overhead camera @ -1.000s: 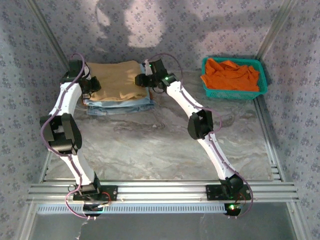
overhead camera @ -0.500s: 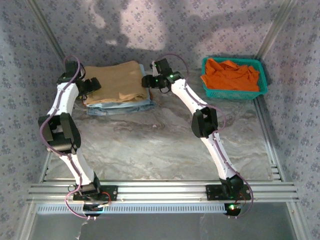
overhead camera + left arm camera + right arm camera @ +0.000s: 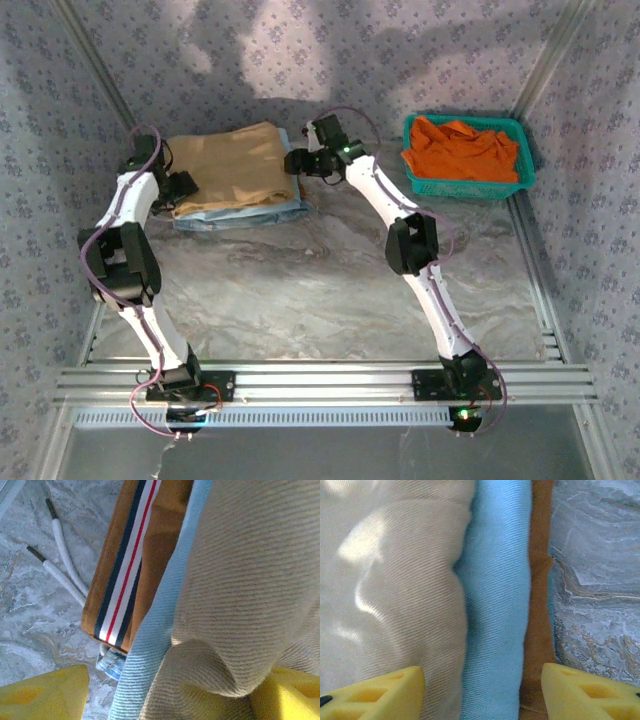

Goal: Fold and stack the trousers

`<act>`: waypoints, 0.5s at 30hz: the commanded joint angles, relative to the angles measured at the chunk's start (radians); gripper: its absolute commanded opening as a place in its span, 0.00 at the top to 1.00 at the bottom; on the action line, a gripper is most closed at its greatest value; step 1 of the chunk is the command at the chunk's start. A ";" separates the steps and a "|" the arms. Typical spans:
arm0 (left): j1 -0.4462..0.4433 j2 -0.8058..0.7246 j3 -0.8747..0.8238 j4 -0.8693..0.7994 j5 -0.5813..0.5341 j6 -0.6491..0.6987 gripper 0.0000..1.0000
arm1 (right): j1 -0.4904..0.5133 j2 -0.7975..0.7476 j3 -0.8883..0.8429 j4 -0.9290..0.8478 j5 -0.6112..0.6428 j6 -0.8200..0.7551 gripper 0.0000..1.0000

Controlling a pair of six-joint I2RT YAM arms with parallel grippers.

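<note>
The tan trousers point(image 3: 232, 165) lie folded on top of a stack at the back left of the table. My left gripper point(image 3: 181, 186) is at the stack's left edge, and my right gripper point(image 3: 298, 162) is at its right edge. In the left wrist view the left gripper point(image 3: 167, 700) is open, and a sagging fold of the trousers point(image 3: 250, 580) lies loose between its yellow fingers point(image 3: 45, 695). In the right wrist view the right gripper point(image 3: 482, 695) is open. It straddles the stack's edge, with the trousers point(image 3: 395, 580) next to its left finger point(image 3: 375, 695).
Under the trousers lie a light blue folded cloth point(image 3: 155, 645) and a brown garment with a striped band point(image 3: 125, 565) and white drawstrings point(image 3: 65, 565). A green basket point(image 3: 520, 180) holding an orange garment point(image 3: 460, 148) stands at the back right. Patterned walls enclose the marbled table point(image 3: 300, 290).
Both grippers have opened and let go of the trousers, which now rest on the stack. The left gripper has drawn back a little to the stack's left edge.
</note>
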 commanded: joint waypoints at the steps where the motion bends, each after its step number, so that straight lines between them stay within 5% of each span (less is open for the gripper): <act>1: 0.002 -0.144 0.008 -0.046 0.014 0.014 0.13 | -0.035 -0.107 -0.090 -0.005 -0.058 0.032 0.32; 7: -0.016 -0.386 -0.089 -0.063 0.005 -0.015 0.01 | -0.075 -0.250 -0.285 0.060 -0.062 0.131 0.30; 15: -0.020 -0.751 -0.464 0.032 0.038 -0.135 0.01 | -0.103 -0.337 -0.558 0.169 -0.024 0.307 0.34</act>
